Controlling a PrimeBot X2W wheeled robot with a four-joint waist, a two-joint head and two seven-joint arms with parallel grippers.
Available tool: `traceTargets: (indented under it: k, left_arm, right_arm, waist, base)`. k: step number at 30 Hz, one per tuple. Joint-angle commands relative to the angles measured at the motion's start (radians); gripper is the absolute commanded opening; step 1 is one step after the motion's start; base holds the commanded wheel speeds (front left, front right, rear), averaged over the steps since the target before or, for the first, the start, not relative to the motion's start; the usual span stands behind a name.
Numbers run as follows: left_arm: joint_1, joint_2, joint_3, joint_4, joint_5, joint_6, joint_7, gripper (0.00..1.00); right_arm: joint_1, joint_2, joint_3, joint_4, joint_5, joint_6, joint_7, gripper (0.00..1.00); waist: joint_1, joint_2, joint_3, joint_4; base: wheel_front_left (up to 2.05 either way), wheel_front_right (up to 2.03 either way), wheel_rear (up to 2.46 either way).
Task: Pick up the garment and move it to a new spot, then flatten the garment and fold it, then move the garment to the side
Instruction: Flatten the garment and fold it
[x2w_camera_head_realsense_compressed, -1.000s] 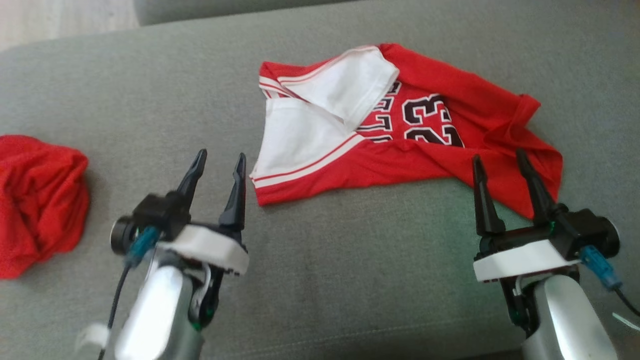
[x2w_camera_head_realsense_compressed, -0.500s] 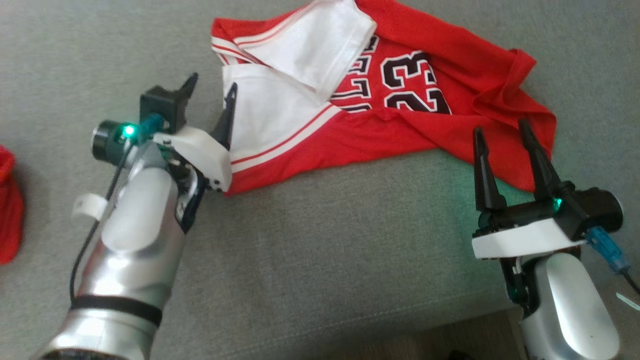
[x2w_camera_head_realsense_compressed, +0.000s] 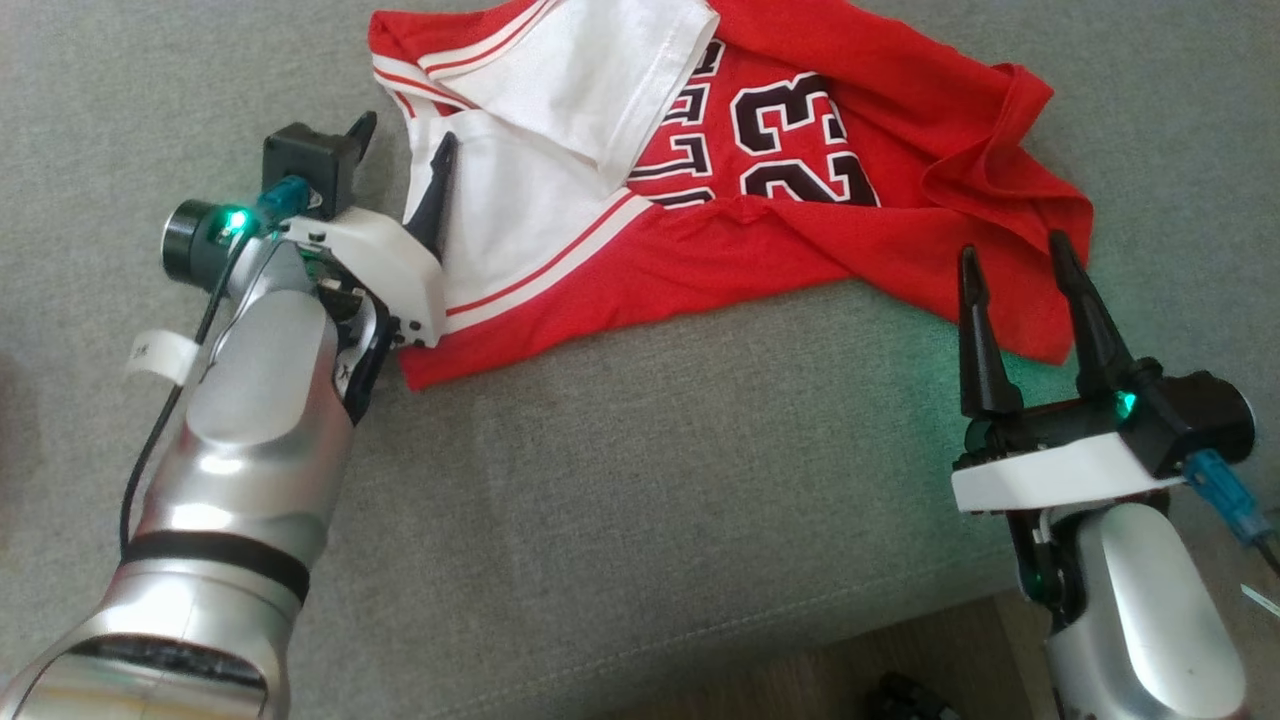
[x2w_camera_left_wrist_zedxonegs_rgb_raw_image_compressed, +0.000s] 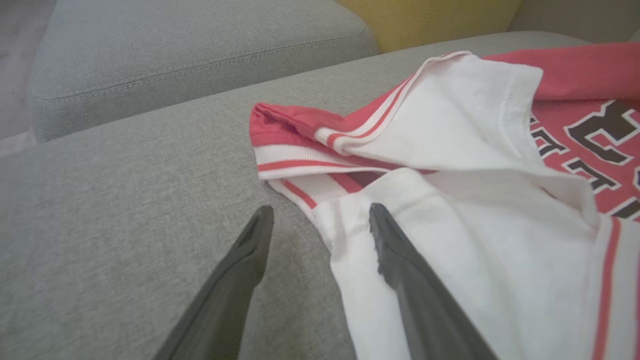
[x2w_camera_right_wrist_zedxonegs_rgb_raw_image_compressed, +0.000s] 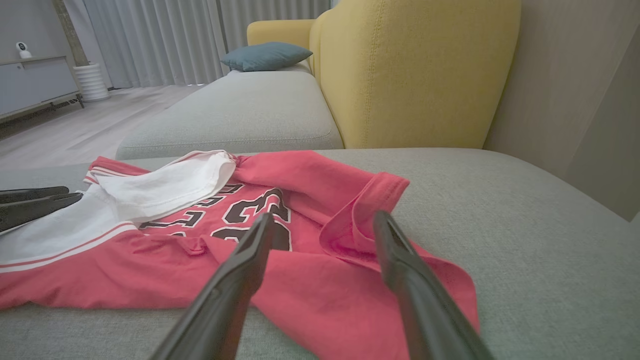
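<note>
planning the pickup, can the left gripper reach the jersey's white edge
Probably yes: the left gripper is open astride the white edge of the jersey on the grey cushion, with nothing in between.
</note>
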Motion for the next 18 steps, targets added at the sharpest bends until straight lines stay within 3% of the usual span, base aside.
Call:
traceTargets:
  k: [1,6,8,10,18]
  left_arm:
    - [-0.037,0.025,0.012,-0.014,-0.002,-0.003,-0.010,1.00]
    - [-0.050,0.024,-0.020,0.022,0.000,-0.007,-0.015,1.00]
    - [-0.056,0.025,-0.028,0.034,-0.001,-0.007,-0.018,0.40]
    - [-0.061,0.026,-0.032,0.039,-0.004,-0.008,-0.020,0.00]
    - [-0.061,0.027,-0.041,0.037,-0.009,-0.008,-0.024,0.00]
  right_arm:
    - [-0.018,-0.001,0.015,-0.028,0.009,0.007,-0.010,1.00]
    - [-0.021,-0.001,0.016,-0.023,0.011,0.007,-0.010,1.00]
    - [-0.024,-0.001,0.016,-0.022,0.012,0.007,-0.010,1.00]
    - [-0.026,-0.001,0.016,-0.020,0.012,0.007,-0.010,1.00]
    - [-0.022,0.000,0.011,-0.003,0.009,0.007,-0.010,1.00]
  waist:
    - [0.0000,0.0000,0.001,0.000]
    - [0.0000,0.0000,0.006,-0.001]
    - [0.0000,0.0000,0.007,-0.002]
    - [0.0000,0.0000,0.007,-0.002]
    - [0.0000,0.0000,-0.007,0.007]
  base:
    - [0.00,0.00,0.00]
    - [0.00,0.00,0.00]
    - [0.00,0.00,0.00]
    - [0.00,0.00,0.00]
    - [0.00,0.00,0.00]
